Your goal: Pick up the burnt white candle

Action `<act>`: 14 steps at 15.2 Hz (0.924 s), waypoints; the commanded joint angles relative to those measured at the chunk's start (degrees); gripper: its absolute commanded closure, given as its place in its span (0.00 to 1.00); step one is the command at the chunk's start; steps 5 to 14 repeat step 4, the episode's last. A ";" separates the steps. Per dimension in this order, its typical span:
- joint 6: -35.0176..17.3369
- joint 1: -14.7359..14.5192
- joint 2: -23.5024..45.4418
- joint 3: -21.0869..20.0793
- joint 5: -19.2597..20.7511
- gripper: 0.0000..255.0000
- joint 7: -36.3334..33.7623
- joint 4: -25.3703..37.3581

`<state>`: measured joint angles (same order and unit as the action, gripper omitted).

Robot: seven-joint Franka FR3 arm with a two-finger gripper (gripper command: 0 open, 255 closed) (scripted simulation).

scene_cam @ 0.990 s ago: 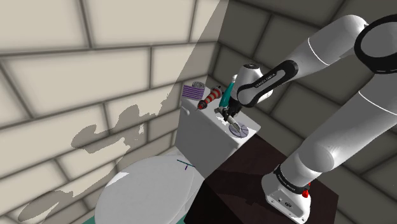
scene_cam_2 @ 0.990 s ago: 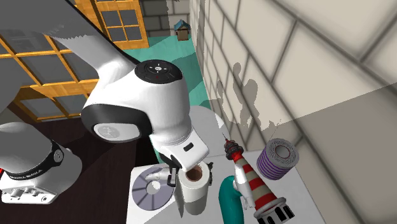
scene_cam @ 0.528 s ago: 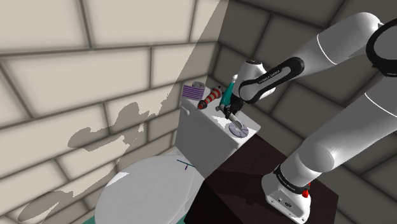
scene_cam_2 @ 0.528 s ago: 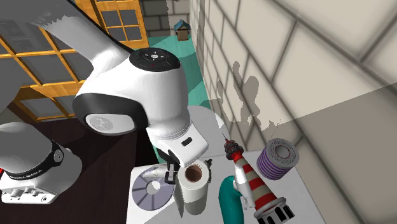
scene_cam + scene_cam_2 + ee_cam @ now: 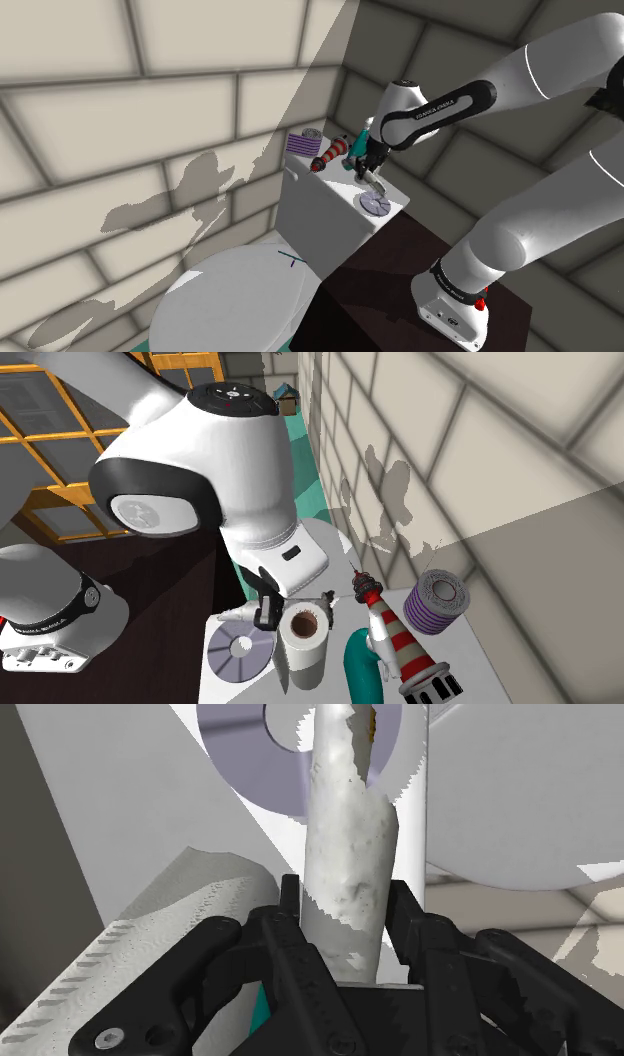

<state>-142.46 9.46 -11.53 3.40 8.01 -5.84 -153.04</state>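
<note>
— Where is the candle (image 5: 345, 844) found?
— Between the fingers of the tool (image 5: 345, 904), above the disc (image 5: 250, 764) at the tank lid's (image 5: 335, 192) end beside the stand (image 5: 400, 270).
— How is it laid against the tool?
— Its long axis is run straight out along the tool's own line, with the burnt tip pointed away, toward the disc.
— And the fingers?
— They are clamped on the candle's near end, one pressed to each side.
— What is the lift judged to need?
— A straight rise. Whether the tip is clear of the lid cannot be told, and the paper roll (image 5: 303, 642) close by is to be missed.
</note>
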 commanded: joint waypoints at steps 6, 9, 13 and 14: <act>3.08 -0.05 -2.20 0.06 -0.30 1.00 0.48 0.87; 3.08 -0.05 -2.20 0.06 -0.30 1.00 0.48 0.87; 3.08 -0.05 -2.20 0.06 -0.30 1.00 0.48 0.87; 3.08 -0.05 -2.20 0.06 -0.30 1.00 0.48 0.87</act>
